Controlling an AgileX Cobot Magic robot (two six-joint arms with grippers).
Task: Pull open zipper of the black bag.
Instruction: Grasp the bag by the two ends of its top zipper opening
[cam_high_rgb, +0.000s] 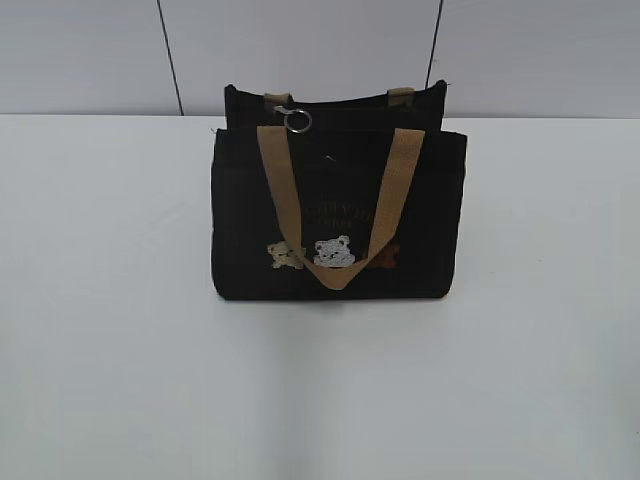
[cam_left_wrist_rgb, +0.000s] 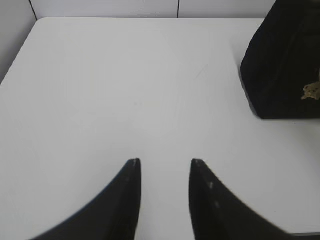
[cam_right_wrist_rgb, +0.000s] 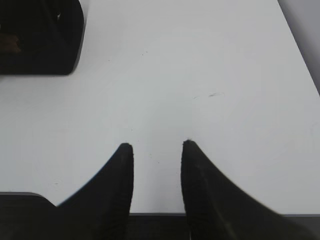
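The black bag (cam_high_rgb: 338, 200) stands upright in the middle of the white table, tan handles hanging over its front, small bears near the bottom. The zipper's silver ring (cam_high_rgb: 299, 121) lies at the top left of the bag's mouth. Neither arm shows in the exterior view. In the left wrist view my left gripper (cam_left_wrist_rgb: 165, 161) hovers open over bare table, with the bag's corner (cam_left_wrist_rgb: 285, 65) far ahead to the right. Likewise my right gripper (cam_right_wrist_rgb: 154, 143) is open and empty near the table's front edge, the bag (cam_right_wrist_rgb: 40, 40) at its upper left.
The white table (cam_high_rgb: 110, 300) stretches around the bag on all sides. A pale panelled wall (cam_high_rgb: 100, 50) rises behind the table's back edge. The table's right edge (cam_right_wrist_rgb: 300, 50) shows in the right wrist view.
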